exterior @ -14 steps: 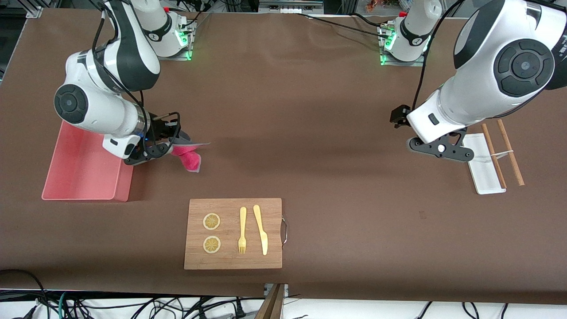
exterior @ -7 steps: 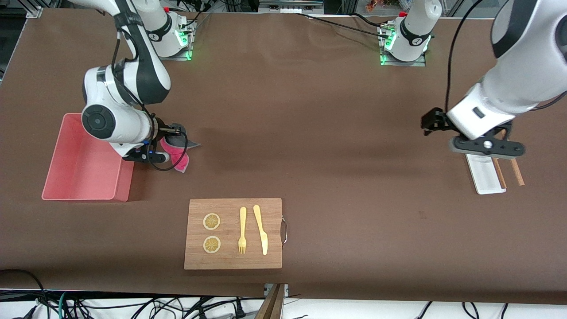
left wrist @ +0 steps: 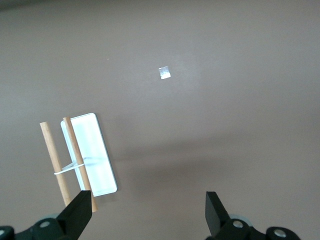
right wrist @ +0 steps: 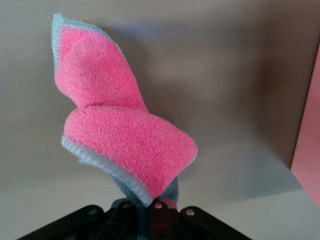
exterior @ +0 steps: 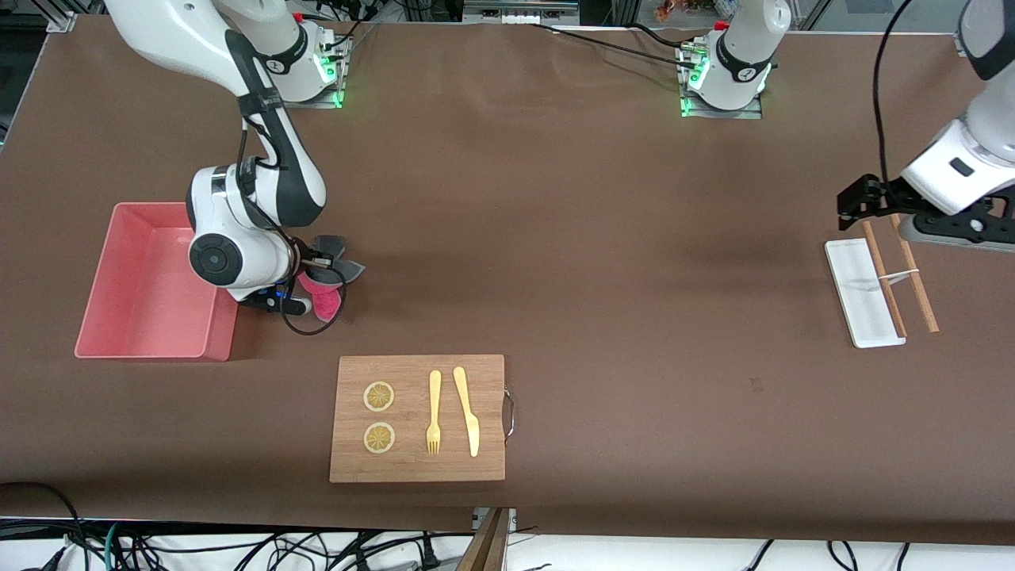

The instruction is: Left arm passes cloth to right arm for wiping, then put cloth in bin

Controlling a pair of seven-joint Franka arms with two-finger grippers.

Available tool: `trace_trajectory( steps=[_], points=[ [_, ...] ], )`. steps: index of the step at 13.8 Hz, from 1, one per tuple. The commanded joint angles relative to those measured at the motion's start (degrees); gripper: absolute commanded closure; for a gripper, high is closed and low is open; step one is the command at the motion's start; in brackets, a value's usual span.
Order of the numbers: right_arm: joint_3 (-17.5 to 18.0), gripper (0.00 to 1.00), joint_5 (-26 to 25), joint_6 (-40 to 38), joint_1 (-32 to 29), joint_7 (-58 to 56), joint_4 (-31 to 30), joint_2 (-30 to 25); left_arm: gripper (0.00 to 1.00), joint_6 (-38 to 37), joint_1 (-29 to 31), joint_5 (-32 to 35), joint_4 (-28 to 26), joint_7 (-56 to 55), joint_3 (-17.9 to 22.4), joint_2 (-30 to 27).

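Front view: the right arm's two-finger gripper (exterior: pixel 313 279) hangs above the brown tabletop near the right arm's end of the worktop, just beside the shallow rectangular pink plastic bin (exterior: pixel 143 287). It is clamped on the soft floppy cloth (exterior: pixel 323 293) — dark grey on one face, bright magenta-pink on the other — which droops from the fingers over bare table, not over the bin. The bin sits close to that end's edge. A rectangular wooden cutting board (exterior: pixel 418 418) lies near the edge closest to the front camera; on it are two round lemon slices (exterior: pixel 379 396), a pale yellow fork (exterior: pixel 434 411) and a pale yellow knife (exterior: pixel 467 410). The left arm's two-finger gripper (exterior: pixel 955 230) is moving, raised over the left arm's end of the worktop, above a narrow flat white tray (exterior: pixel 863 293) with two brown wooden sticks (exterior: pixel 900 274) lying partly across it.

Left wrist view: the left gripper's black fingertips (left wrist: pixel 77 214) stand wide apart with nothing between them. Below lie the white tray (left wrist: pixel 90 152) and the two sticks (left wrist: pixel 65 162), joined by a thin white band, and a small pale square mark (left wrist: pixel 164 72) on the table.

Right wrist view: the cloth (right wrist: pixel 120 132) is pinched at its lower edge between the closed fingers — pink face folded outward, pale grey-blue trim along its hem. A strip of the pink bin (right wrist: pixel 307 150) shows at the side.
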Motion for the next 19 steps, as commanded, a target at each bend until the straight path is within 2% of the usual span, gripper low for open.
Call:
trace_trajectory(
  steps=[1,3,8,12,14,19],
  points=[
    [0.7,1.00,-0.5,2.8,0.4,1.6,0.8,2.2,0.00,0.7,-0.5,-0.4,-0.5,1.1,-0.1,-0.2],
    [0.9,1.00,0.4,5.9,3.2,1.8,1.0,3.9,0.00,-1.5,-0.5,-0.4,0.3,1.3,-0.2,0.5],
    [0.8,1.00,8.3,8.2,9.6,8.0,1.7,5.0,0.00,-2.1,-0.5,-0.6,0.9,1.1,-0.7,0.6],
    [0.9,1.00,14.3,8.3,14.7,17.7,7.4,7.0,0.00,-1.9,-0.6,-2.5,2.5,1.3,-1.2,1.1],
    [1.2,1.00,14.8,8.3,17.0,23.9,10.1,7.6,0.00,-2.3,-0.6,-2.9,2.5,1.4,-1.2,1.1],
    [5.1,1.00,14.7,8.3,18.4,34.7,14.7,7.7,0.00,-2.3,0.1,-4.0,2.6,1.6,-1.2,1.7]
  ],
)
